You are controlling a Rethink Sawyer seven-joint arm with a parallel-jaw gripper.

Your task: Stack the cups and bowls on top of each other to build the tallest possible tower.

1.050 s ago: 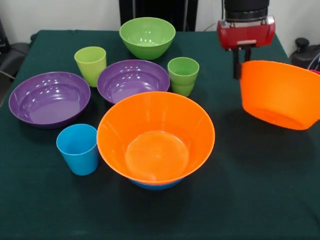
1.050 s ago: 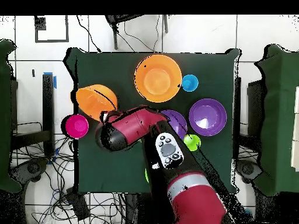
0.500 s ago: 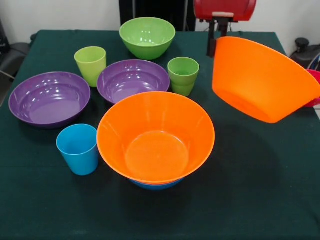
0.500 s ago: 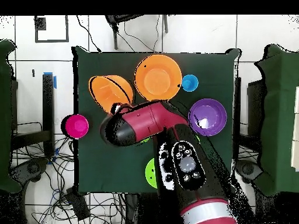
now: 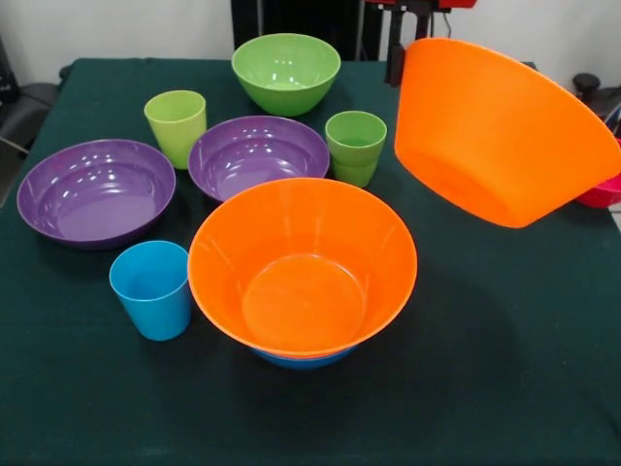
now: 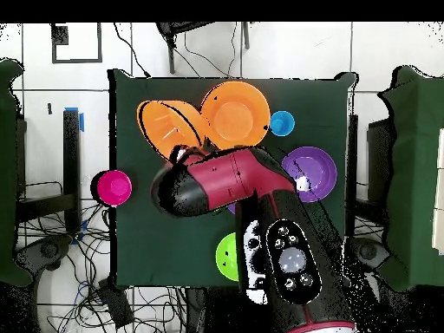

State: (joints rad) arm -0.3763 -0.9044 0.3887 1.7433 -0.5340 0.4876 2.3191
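Observation:
My gripper (image 5: 398, 60) is shut on the rim of a big orange bowl (image 5: 505, 126), which hangs tilted in the air at the upper right. A second orange bowl (image 5: 303, 267) sits nested in a blue bowl (image 5: 301, 359) at the table's middle front. Around it stand a sky blue cup (image 5: 152, 289), a yellow-green cup (image 5: 176, 126) and a ridged green cup (image 5: 355, 146). Two purple bowls (image 5: 95, 189) (image 5: 257, 155) and a green bowl (image 5: 286, 70) lie behind. In the overhead view the held orange bowl (image 6: 169, 126) overlaps the edge of the resting orange bowl (image 6: 236, 114).
A small red bowl (image 5: 602, 189) peeks out behind the held bowl at the right edge; from above it is the pink-red bowl (image 6: 114, 186) at the table's side. The red arm (image 6: 225, 178) hides one purple bowl and two cups from above.
The gripper has risen and carried the orange bowl from the right side toward the middle, closer to the resting orange bowl. The held bowl tilts more now.

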